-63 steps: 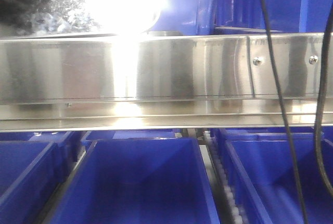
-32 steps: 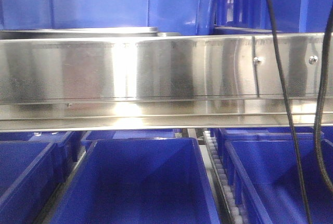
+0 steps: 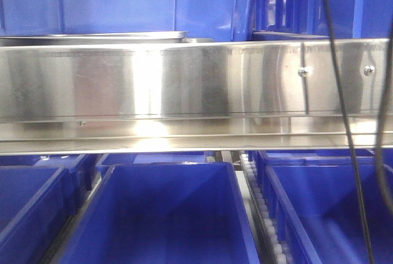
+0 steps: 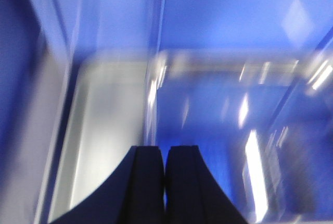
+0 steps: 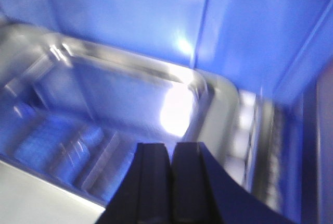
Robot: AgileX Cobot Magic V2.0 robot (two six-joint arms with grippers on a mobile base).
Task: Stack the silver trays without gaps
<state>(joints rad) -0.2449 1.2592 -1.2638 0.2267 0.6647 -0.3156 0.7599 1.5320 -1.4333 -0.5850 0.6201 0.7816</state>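
- Since two seconds ago the white glare above the steel panel [image 3: 184, 80] has gone, and the black cables [image 3: 347, 129] hang slightly further right. The thin tray rim lies where it did half a second ago.
- The silver trays [image 3: 92, 35] sit just behind the panel's top edge, in front of the blue wall [image 3: 123, 0]. From the front they show only as one flat, level rim line.
- The left pincer [image 4: 165, 153] is pressed together and pinches nothing, hovering over a shiny pan. The right pincer [image 5: 170, 148] is likewise pressed together and empty, above a pan's rounded corner.
- With both pincers free, the placing appears largely done. What probably remains is confirming that the pans nest flush, or pressing them down.
- Only the front view shows the rim's level against the panel and the blue bins [image 3: 166, 215] below, and it shows no pincer.
- Only the wrist views show the pan's inside and both pincers. Blur hides how many pans lie there and whether any gap remains.
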